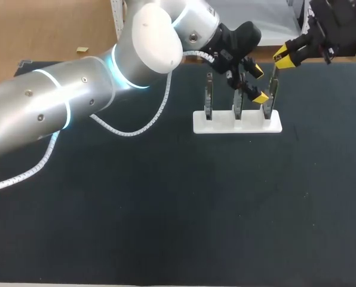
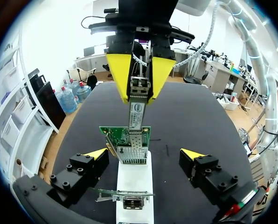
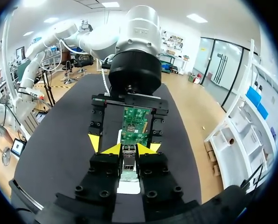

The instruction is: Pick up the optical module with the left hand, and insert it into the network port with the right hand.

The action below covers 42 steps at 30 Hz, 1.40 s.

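My right gripper (image 3: 128, 149) is shut on the slim metal optical module (image 3: 128, 158). In the left wrist view the module (image 2: 138, 105) hangs between the right gripper's yellow fingers (image 2: 118, 74), its free end at the metal port (image 2: 133, 151) of a green network card (image 2: 125, 135). I cannot tell whether the end is inside the port. The card stands upright on a white stand (image 2: 134, 182). My left gripper (image 2: 144, 154) is open, one finger on each side of that card, touching nothing. In the head view the left gripper (image 1: 259, 84) and right gripper (image 1: 285, 58) are both at the stand's right end.
The white stand (image 1: 220, 124) at the back middle of the black table carries three upright cards, among them a left one (image 1: 209, 98) and a middle one (image 1: 238, 101). My left arm (image 1: 76, 101) and its white cable (image 1: 130, 131) cross the left half of the table.
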Each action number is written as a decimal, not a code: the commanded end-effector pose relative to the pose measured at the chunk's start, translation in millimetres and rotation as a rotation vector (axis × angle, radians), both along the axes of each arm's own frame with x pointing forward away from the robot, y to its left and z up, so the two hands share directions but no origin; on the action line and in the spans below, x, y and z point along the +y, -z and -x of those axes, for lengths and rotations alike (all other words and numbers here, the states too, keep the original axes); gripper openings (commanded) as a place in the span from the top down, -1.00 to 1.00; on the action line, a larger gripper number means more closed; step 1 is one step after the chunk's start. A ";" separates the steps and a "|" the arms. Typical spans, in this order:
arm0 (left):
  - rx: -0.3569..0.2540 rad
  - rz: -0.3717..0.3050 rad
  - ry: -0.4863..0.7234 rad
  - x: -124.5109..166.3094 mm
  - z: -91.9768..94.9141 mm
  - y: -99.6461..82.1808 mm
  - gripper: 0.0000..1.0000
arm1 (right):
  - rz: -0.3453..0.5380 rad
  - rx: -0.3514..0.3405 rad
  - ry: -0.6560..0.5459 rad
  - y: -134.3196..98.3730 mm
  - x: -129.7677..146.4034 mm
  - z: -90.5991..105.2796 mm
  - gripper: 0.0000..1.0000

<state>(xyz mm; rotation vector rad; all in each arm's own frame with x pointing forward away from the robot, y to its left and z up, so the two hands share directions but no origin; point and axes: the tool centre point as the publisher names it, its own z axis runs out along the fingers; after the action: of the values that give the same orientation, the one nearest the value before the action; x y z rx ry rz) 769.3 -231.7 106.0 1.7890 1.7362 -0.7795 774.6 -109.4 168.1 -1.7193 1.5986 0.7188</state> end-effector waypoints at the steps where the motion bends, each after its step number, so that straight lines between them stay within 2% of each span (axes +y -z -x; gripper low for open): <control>1: 0.004 -0.007 0.001 -1.4 -1.8 -0.9 -1.00 | 0.003 -0.014 0.002 -2.3 -0.6 3.3 1.00; 42: 0.004 -0.007 0.001 -1.4 -1.8 -0.9 -1.00 | 0.037 0.036 0.002 20.6 -0.7 6.4 1.00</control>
<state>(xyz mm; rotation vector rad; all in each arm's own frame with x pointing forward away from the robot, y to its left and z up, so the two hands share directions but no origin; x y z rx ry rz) 769.3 -231.7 106.0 1.7891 1.7362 -0.7795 767.5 -111.2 150.0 -1.7394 1.6472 0.7271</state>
